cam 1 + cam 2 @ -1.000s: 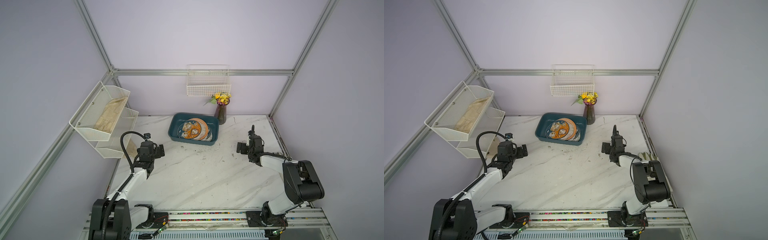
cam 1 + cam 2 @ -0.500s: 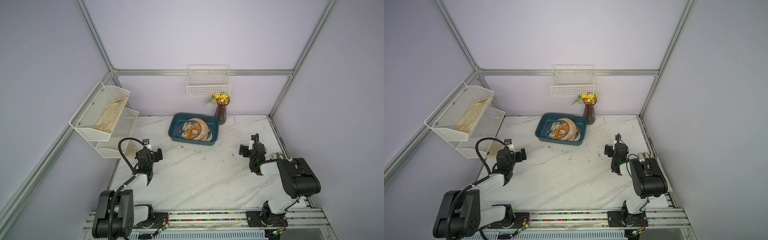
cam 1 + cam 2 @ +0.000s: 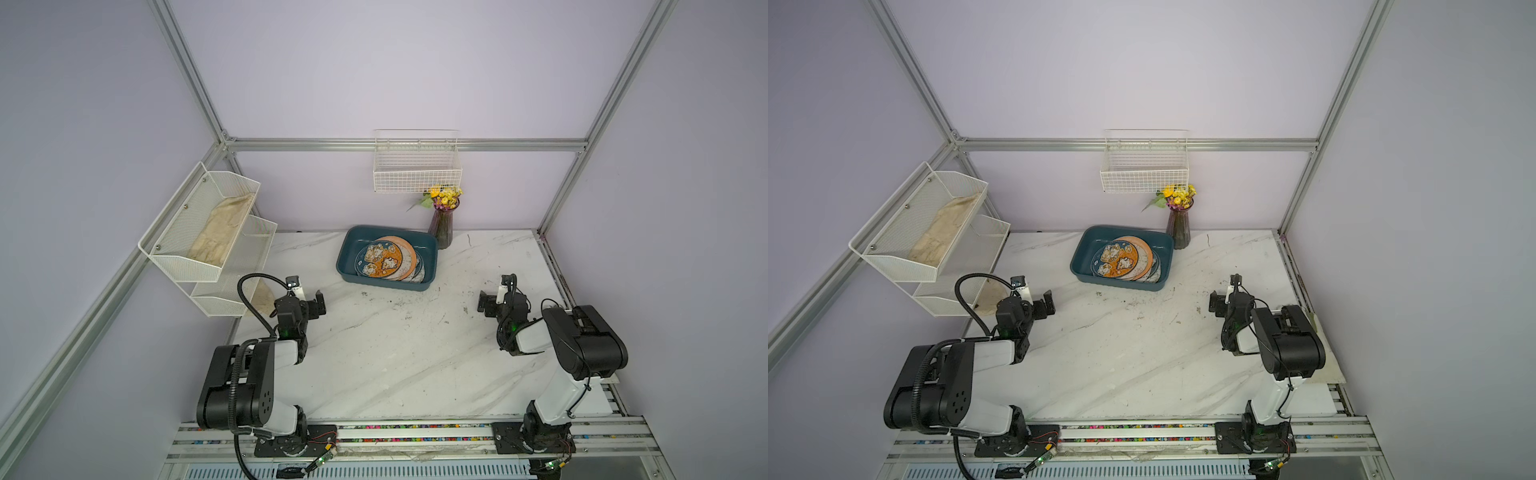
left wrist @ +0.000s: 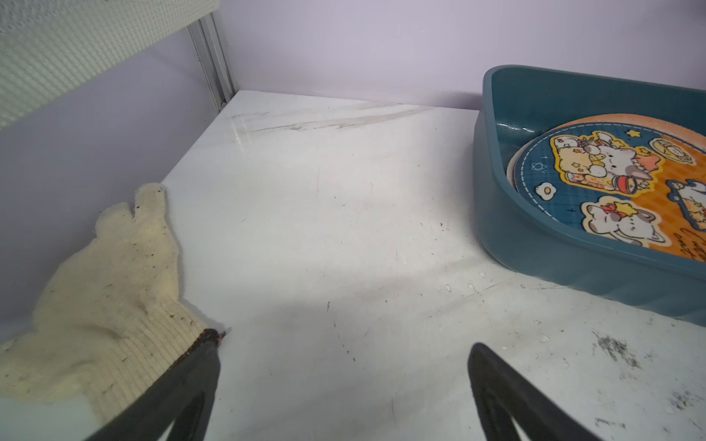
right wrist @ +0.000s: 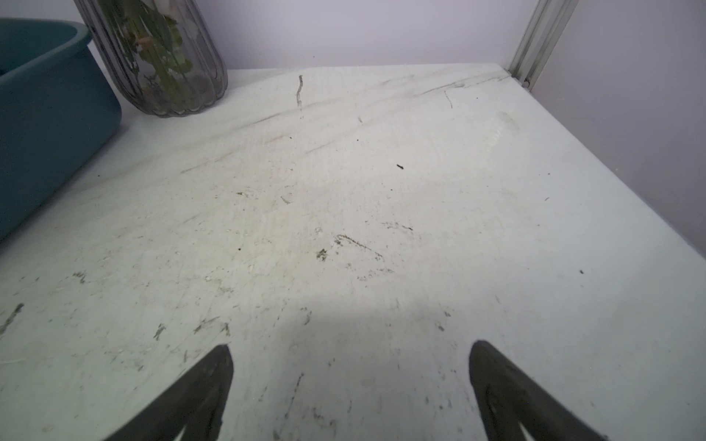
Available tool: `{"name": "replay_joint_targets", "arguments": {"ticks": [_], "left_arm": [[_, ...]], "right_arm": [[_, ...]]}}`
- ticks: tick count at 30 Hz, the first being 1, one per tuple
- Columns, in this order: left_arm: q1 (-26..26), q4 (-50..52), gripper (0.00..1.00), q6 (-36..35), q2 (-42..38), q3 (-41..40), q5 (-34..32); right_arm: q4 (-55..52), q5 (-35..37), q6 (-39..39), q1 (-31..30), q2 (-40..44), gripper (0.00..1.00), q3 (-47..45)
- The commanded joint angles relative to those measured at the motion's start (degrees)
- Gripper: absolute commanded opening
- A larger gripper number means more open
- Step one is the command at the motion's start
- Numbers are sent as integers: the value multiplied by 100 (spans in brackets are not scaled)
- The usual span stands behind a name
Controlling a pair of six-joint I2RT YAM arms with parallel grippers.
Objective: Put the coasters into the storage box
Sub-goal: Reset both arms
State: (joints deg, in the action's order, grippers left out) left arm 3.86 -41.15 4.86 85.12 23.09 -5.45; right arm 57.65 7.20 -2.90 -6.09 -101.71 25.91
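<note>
The storage box sits on the table near its back edge, the coasters stacked inside. The vase stands just beside the box's back right corner; the wire basket hangs on the wall above and behind it. The mesh shelf is well left of the box, a glove on the table beneath.

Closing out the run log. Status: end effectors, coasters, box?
Left end effector open, empty. Right end effector open, empty. Coasters stacked in box. Glove on table beside left end effector, clear of box.
</note>
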Motion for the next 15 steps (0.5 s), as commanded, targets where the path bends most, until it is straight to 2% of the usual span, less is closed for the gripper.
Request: {"name": "replay_joint_targets", "arguments": {"ticks": [1, 15], "left_arm": [[36, -557, 100, -51, -22, -41, 88], [38, -502, 100, -55, 13, 11, 62]], "right_arm": [[242, 146, -106, 29, -38, 97, 69], [225, 133, -95, 37, -33, 97, 73]]}}
